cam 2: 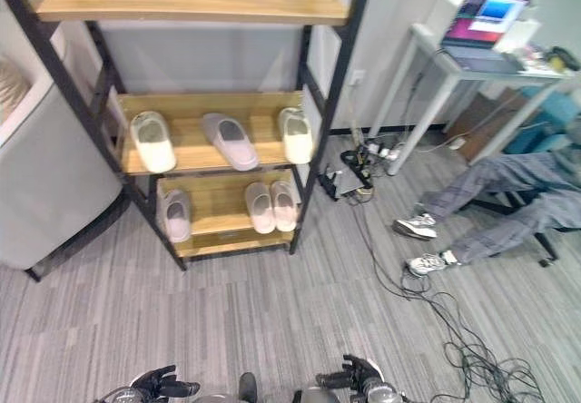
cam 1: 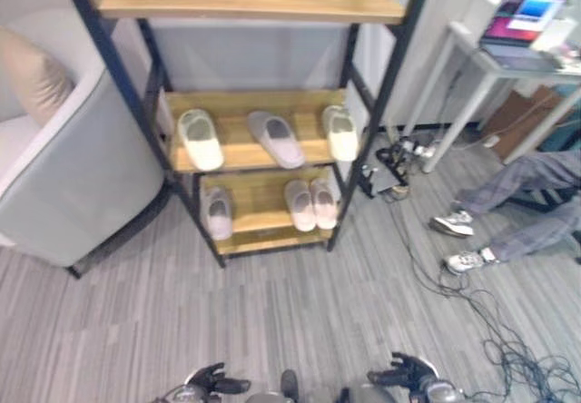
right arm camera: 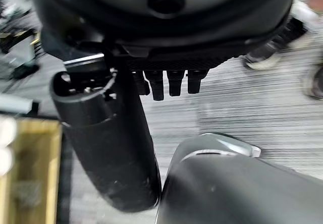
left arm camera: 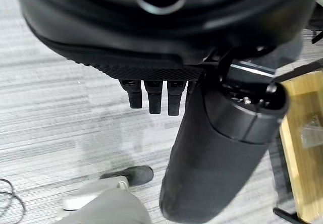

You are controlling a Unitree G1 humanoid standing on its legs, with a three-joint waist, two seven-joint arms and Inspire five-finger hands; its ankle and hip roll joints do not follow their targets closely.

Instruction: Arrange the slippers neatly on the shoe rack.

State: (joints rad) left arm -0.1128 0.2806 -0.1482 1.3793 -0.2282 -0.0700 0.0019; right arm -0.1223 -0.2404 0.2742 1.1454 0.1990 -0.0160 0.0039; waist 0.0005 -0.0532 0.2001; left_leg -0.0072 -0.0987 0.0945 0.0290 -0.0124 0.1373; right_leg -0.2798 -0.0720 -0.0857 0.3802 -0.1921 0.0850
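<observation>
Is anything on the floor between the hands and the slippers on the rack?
Nothing visible: bare floor lies between the left hand, right hand and the shoe rack. The cables run off to the right.

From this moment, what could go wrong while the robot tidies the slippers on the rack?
1. The grey slipper on the wooden middle shelf lies slanted between two cream slippers; straightening it might push a neighbour.
2. The lone grey slipper on the bottom shelf lies beside the black rack post, which may hinder a hand.
3. Tangled cables cover the floor nearby.
</observation>
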